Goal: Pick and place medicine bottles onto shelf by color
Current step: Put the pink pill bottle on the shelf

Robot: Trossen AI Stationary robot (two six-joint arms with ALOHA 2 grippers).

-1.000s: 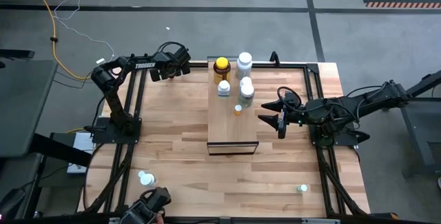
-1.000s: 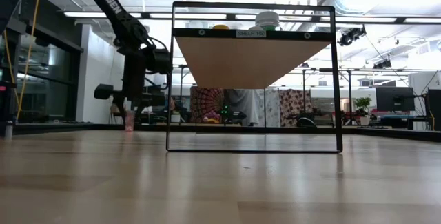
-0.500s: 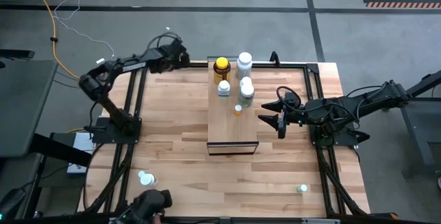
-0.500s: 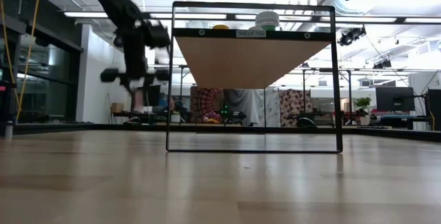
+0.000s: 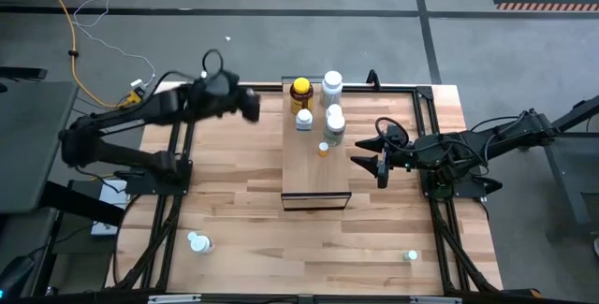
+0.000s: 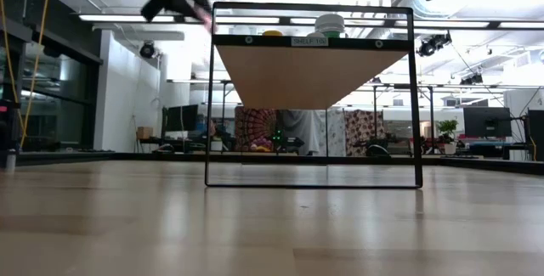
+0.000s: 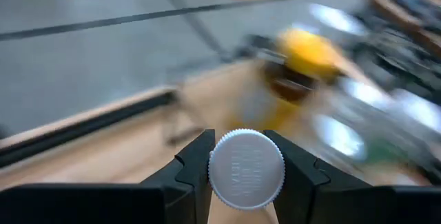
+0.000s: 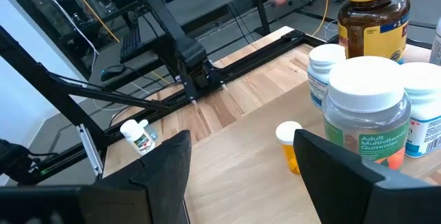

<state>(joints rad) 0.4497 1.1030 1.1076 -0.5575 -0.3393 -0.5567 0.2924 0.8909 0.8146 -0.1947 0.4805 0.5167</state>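
Gripping ribbed round white cap (image 7: 246,168)

Light, pale wooden shelf board (image 5: 314,168) with dark front edge, on striped butcher-block tabletop (image 5: 234,201) in warmer tan. Amber round bottle with yellow cap (image 8: 373,17); tiny orange bottle with white cap (image 8: 289,145); white ribbed round cap (image 7: 246,168) between black fingers (image 7: 194,172); white-capped clear multivitamin jar (image 8: 364,114).

shelf (image 5: 315,159) centre of table (image 5: 234,210) | five bottles (image 5: 318,108) on shelf's upper end | left gripper (image 5: 251,106) upper left of shelf | right gripper (image 5: 372,161) right of shelf | two bottles on table at lower left (image 5: 197,242), lower right (image 5: 410,256)
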